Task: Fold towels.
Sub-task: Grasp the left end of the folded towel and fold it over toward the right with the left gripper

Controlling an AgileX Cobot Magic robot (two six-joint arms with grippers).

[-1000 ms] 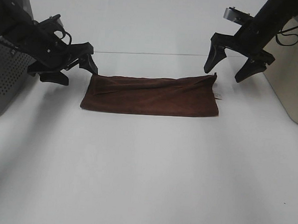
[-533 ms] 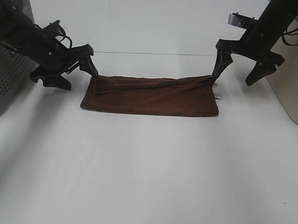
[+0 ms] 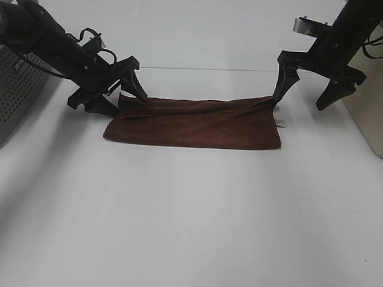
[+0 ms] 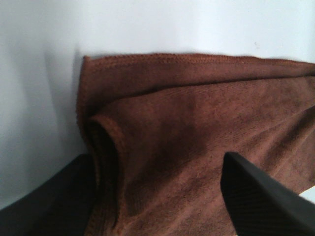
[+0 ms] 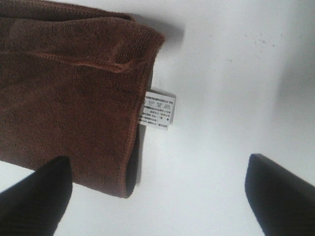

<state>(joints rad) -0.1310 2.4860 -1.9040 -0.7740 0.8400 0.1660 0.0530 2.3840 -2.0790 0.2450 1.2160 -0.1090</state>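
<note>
The dark reddish-brown towel (image 3: pixel 192 123) lies folded into a long strip on the white table. My left gripper (image 3: pixel 123 98) is open at the towel's left end, its fingers either side of the far left corner. In the left wrist view the towel (image 4: pixel 197 113) fills the space between the open fingers (image 4: pixel 261 196). My right gripper (image 3: pixel 306 92) is open just above the towel's far right corner, one finger (image 3: pixel 281 84) close to the cloth. The right wrist view shows that corner (image 5: pixel 74 83) and its white tag (image 5: pixel 157 110) between the open fingers (image 5: pixel 280 191).
A grey perforated basket (image 3: pixel 8 95) stands at the left edge. A beige container (image 3: pixel 377 95) stands at the right edge, close behind my right arm. The white table (image 3: pixel 188 214) runs to the front.
My left gripper has moved right and lower, from beside the towel onto its far left corner. My right gripper shifted slightly toward the right corner, then held still.
</note>
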